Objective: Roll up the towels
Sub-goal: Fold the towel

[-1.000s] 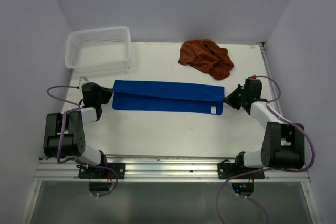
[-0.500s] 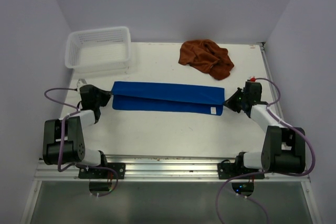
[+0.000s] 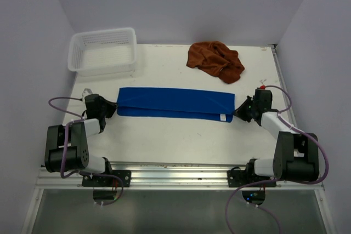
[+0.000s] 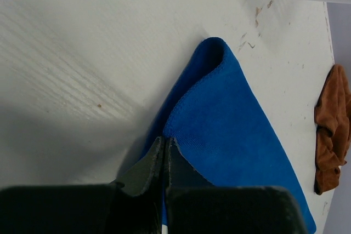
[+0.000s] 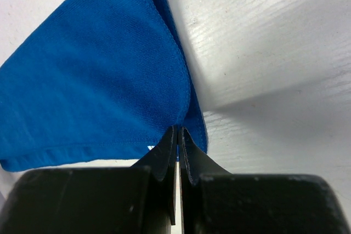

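Top external view shows the white surface (image 3: 164, 141) carrying the folded blue towel (image 3: 175, 102) mid-table, left pincer (image 3: 109, 107) and right pincer (image 3: 237, 112) each clamped on one end, so both should travel evenly, fold taut.

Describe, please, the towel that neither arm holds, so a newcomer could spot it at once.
On the white table, look along the far edge, right of the white basket. The rust-brown towel lies there, beyond the blue towel. Unlike that flat, folded strip, it is a crumpled heap with nothing touching it.
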Motion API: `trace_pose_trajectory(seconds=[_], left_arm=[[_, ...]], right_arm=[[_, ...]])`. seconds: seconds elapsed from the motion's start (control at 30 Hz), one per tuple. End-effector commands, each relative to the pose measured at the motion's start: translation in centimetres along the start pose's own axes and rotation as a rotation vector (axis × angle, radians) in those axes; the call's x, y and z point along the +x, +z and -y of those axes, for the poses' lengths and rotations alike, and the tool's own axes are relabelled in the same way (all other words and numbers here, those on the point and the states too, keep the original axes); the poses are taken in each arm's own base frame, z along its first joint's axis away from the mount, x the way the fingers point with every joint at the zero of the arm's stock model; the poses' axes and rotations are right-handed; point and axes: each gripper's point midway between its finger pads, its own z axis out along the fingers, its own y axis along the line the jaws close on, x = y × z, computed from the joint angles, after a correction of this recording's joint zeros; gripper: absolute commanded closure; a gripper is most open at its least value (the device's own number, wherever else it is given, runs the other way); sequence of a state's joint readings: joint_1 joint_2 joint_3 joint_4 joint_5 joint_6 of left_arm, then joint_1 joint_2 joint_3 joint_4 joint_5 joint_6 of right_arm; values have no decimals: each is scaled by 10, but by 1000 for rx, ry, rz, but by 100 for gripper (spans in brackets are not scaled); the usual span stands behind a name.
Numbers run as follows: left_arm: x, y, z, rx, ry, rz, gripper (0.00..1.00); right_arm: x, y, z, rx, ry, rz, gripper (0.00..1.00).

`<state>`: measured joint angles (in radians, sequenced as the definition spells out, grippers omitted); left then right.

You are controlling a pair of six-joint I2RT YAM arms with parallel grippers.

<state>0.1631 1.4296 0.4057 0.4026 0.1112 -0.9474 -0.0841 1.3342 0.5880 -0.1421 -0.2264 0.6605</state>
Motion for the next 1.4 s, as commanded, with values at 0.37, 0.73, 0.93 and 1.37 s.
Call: trace_pose_trajectory(seconds=[0.37,0.73,0.93,1.37], left_arm=[[-11,-2,8,37,40,30,100],[-48,-3,50,74,39,82,100],[-45,-9,44,64,47,82,100],[-34,-18,20,25,55,87,100]], right_arm=[[-15,-4,-6,-3,-35,50,100],[-61,-34,-44,-35,-42,147,100],[-59,-42,-41,-17,-44,148,100],[-38,-45,-20,27,-62,129,100]])
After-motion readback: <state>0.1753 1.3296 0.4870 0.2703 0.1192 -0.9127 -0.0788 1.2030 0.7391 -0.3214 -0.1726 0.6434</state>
